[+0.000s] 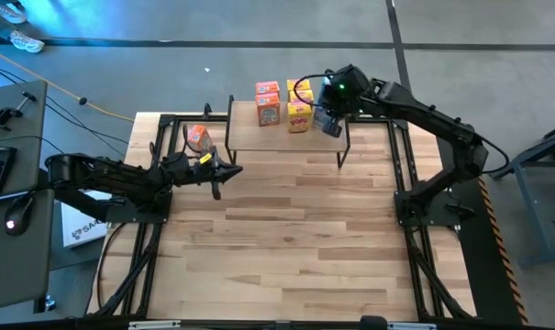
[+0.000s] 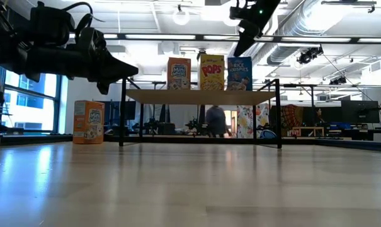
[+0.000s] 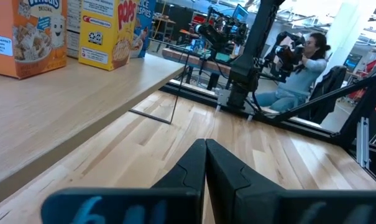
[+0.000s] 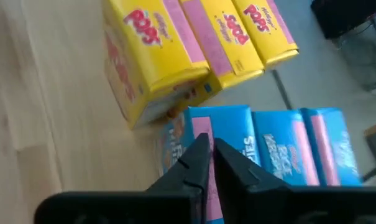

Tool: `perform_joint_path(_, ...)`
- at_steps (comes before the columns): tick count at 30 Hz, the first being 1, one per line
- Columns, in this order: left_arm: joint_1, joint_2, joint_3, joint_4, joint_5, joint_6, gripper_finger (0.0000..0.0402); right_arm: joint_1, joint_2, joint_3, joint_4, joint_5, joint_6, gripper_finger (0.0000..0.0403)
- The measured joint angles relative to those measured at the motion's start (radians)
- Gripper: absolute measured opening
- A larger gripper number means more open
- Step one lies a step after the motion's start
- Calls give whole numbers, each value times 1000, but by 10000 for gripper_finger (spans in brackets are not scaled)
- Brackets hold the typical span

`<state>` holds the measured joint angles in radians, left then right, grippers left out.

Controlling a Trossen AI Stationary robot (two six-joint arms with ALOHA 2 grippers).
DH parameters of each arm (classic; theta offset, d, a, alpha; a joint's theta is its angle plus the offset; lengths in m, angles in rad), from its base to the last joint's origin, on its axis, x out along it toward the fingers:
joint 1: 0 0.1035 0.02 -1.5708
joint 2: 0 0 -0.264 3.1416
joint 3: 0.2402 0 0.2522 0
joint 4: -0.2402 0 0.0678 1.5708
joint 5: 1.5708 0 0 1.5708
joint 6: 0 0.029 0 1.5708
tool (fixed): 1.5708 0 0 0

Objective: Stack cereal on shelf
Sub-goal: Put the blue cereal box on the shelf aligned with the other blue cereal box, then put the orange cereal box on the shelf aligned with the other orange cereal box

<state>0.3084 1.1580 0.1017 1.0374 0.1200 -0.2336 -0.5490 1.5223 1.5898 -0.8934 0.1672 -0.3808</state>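
1. The wooden table (image 1: 286, 247) is bare across its near half, its pale planks framed by black rails; the low view looks past it into a bright workshop with ceiling lights and ducts, where a person sits at another rig.
2. The shelf (image 1: 300, 136) stands at the table's far edge. Its wide top makes room for boxes in colour rows running front to back (probably so the fronts face forward).
3. The right gripper (image 4: 206, 163) hangs above the blue cereal boxes (image 4: 275, 149) at the shelf's right end, fingers together and gripping nothing.
4. The left gripper (image 3: 206, 163) hovers over the table beside the shelf's left end, fingers pressed together and empty.
5. The orange boxes (image 1: 268, 103) and yellow boxes (image 1: 299, 108) already stand on the shelf.
6. One orange box (image 2: 88, 122) remains on the table, left of the shelf, and I judge it the next pick.
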Motion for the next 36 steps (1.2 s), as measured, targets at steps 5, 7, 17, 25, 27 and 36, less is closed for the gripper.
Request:
perform_joint_path(5, 28, -1, 41, -46, 10, -48, 3, 70, -76, 15, -37, 80, -42, 36)
perform_joint_path(7, 53, -2, 71, -115, 22, -51, 3, 99, -122, 19, -47, 89, -27, 42)
perform_joint_path(17, 124, -109, 413, -837, 69, 92, 33, 182, -340, -158, 13, 42, 50, 32)
perform_joint_path(25, 109, -188, 716, -1383, 60, 122, 27, 286, -496, -401, 246, 5, 64, 20)
perform_joint_path(27, 132, -181, 812, -1556, 29, 114, 17, 311, -524, -459, 301, 6, 67, 17)
perform_joint_path(36, 315, 3, 1165, -2168, -43, 79, 29, 388, -568, -657, 564, 5, 67, 16)
